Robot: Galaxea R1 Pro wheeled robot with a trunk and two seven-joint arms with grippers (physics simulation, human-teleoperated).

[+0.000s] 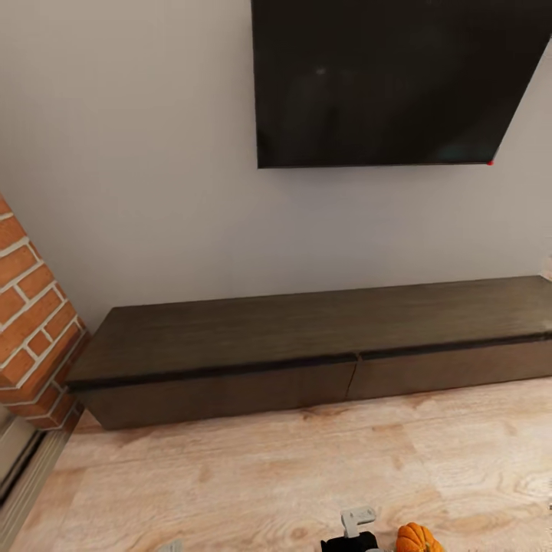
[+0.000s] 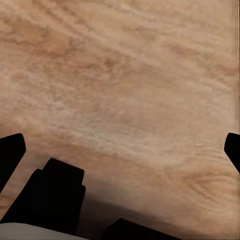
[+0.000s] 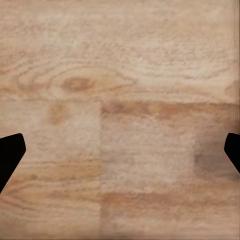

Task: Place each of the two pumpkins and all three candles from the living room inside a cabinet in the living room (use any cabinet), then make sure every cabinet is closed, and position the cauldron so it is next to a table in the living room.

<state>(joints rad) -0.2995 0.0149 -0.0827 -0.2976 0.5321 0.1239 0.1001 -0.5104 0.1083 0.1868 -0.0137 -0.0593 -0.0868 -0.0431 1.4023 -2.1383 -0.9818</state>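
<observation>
The long, low dark brown cabinet (image 1: 307,330) stands against the pale wall, and both drawer fronts in view sit flush and shut. One orange pumpkin (image 1: 418,538) shows at the bottom edge of the head view, beside a grey and black part of my body (image 1: 356,529); whether it rests on the floor I cannot tell. My left gripper (image 2: 120,150) hangs open over bare plank floor, with nothing between its fingers. My right gripper (image 3: 120,152) is open too, also over bare wood floor. The candles and the cauldron are out of view.
A large black screen (image 1: 391,77) hangs on the wall above the cabinet. The red brick chimney (image 1: 34,322) juts out at the left, touching the cabinet's left end. Light wood floor (image 1: 253,475) lies between me and the cabinet. Dark parts of my body (image 2: 50,200) show in the left wrist view.
</observation>
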